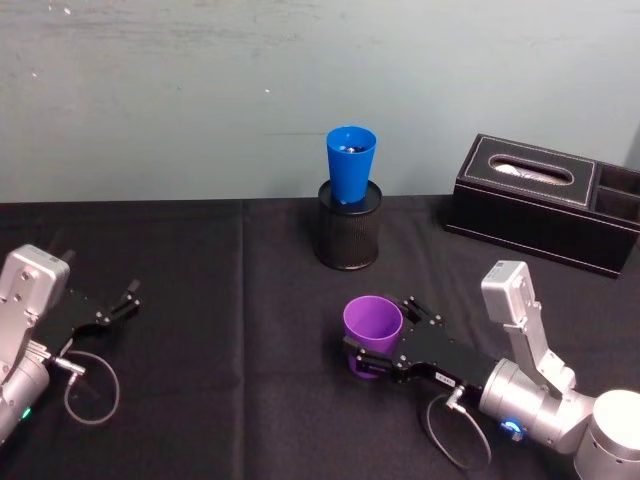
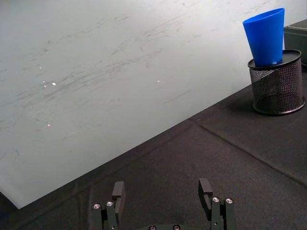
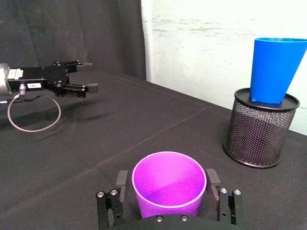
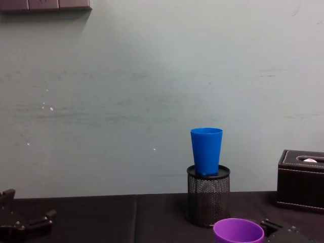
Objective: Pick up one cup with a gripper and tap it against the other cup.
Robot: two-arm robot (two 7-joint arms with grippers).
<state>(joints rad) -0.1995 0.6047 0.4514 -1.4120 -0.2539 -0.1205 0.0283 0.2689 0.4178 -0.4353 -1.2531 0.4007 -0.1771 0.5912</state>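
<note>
Black cloth covers the counter (image 1: 200, 300), which runs back to a pale, scuffed wall (image 1: 150, 90).

The task looks to be at its opening step. The purple cup (image 1: 373, 322) stands upright on the cloth toward the front edge, right of the middle. The right claw (image 1: 383, 332) lies low around it with one finger on each side. In the right wrist view the fingers (image 3: 121, 179) sit just beside the cup's wall, and a sliver of gap shows on at least one side. I judge the claw released and not yet gripping. The cup has not been lifted.

What remains is closing on the purple cup, raising it, carrying it toward the back edge and touching it to the blue cup (image 1: 350, 165). The blue cup stands upright with its base on the flat top of an upturned mesh pen holder (image 1: 349, 235) at the middle of the back edge, well apart from the purple one. Because it is perched there, the tap likely needs to be gentle.

The left claw (image 1: 128, 300) rests near the front left corner, spread and empty.

By count there are two cups, one purple and one blue, one mesh pen holder, one dark tissue box (image 1: 530, 200) at the back right corner, and two claws.
</note>
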